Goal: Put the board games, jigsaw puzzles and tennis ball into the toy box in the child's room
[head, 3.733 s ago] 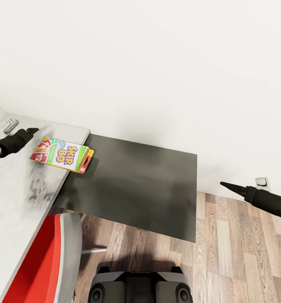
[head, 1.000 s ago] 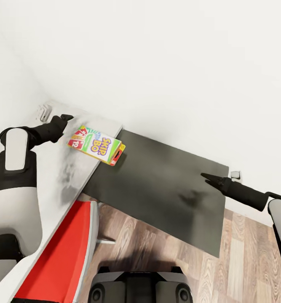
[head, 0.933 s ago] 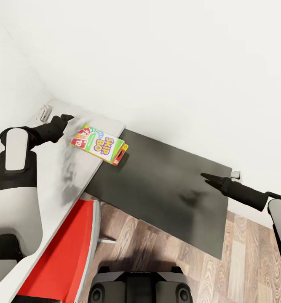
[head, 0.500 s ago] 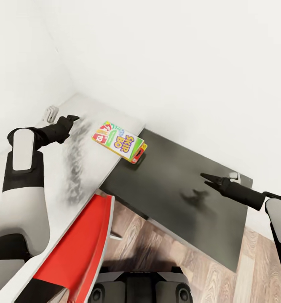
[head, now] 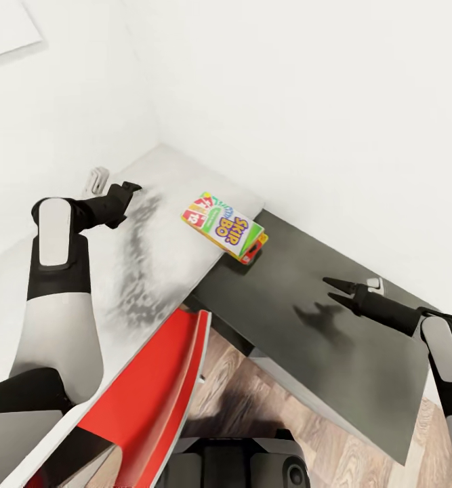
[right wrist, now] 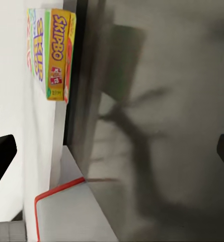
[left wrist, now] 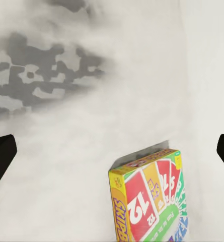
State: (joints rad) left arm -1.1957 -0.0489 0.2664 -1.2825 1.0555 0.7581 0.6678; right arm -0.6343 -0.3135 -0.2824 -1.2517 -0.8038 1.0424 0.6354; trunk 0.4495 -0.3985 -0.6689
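Looking down from the head camera, I see white walls (head: 334, 102) meeting in a corner at the far left, with a strip of wood floor (head: 253, 400) near me. My table (head: 165, 251) runs from that corner toward me; its pale top is mottled with grey smudges, and a separate, flat dark surface adjoins it on the right. A red chair (head: 151, 393) is tucked against the table's near edge. My left arm reaches over the tabletop, and the left gripper (head: 127, 188) hangs above it with fingers spread wide apart, holding nothing. My right gripper (head: 337, 290) is out over the dark surface, fingers parted and empty, casting a shadow there. The Skip-Bo game (head: 224, 227) lies flat at the table's right edge, one end overhanging the dark surface, between the two grippers and touched by neither. A small white piece of my left wrist shows beside the gripper.
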